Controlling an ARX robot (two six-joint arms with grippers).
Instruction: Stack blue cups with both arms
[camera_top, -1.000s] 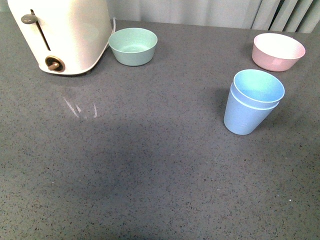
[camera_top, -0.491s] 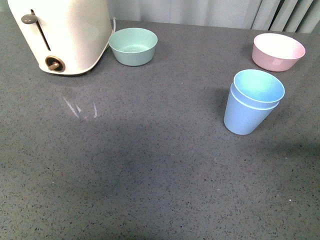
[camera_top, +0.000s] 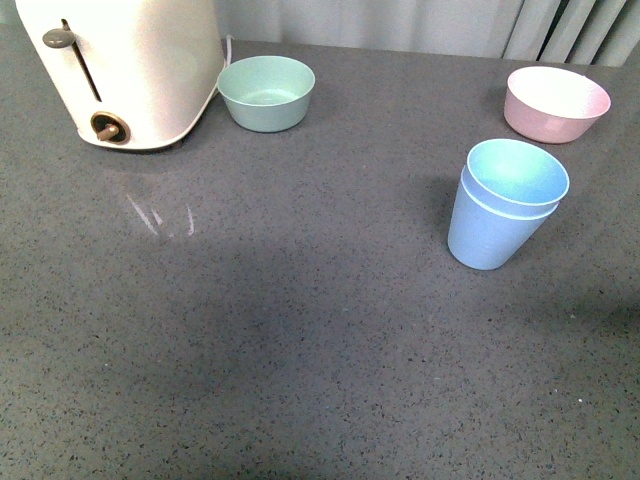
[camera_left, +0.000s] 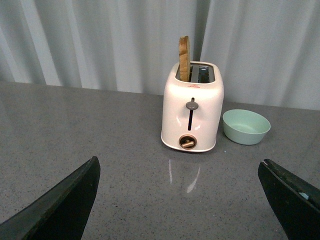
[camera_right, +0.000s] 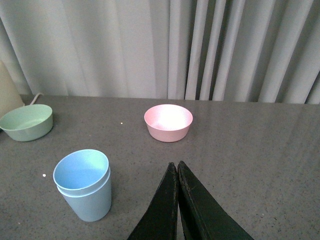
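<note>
Two blue cups (camera_top: 503, 215) stand nested, one inside the other, upright on the grey speckled surface (camera_top: 300, 330), right of centre in the front view; matte plastic, tapered, handleless, the inner cup's rim sitting just above the outer one's, paler aqua inside, nothing in the inner cup. Behind them and further right, apart from them, a pink bowl (camera_top: 556, 102), round, smooth, pale inside, empty. Far left, a cream toaster (camera_top: 125, 65) with rounded glossy body, dark slot lever and brown dial; just beside it on the right, a squat mint-green bowl (camera_top: 266, 92), empty. Neither arm shows in the front view. Left wrist view gives what the front view cuts off: the toaster top, with one slice of brown bread (camera_left: 184, 58) standing up out of a slot, the green bowl next to it, pale pleated curtain (camera_left: 100, 45) behind. Left gripper (camera_left: 182, 200): two black fingers at the frame's lower corners, spread wide apart, nothing between them, above bare surface. Right wrist view shows the nested cups from the other side, pink bowl beyond them, green bowl and a sliver of the toaster at the edge. Right gripper (camera_right: 177, 170): long thin black fingers pressed together tip to tip, clenched on nothing, apart from the cups and nearer the camera than the pink bowl.
</note>
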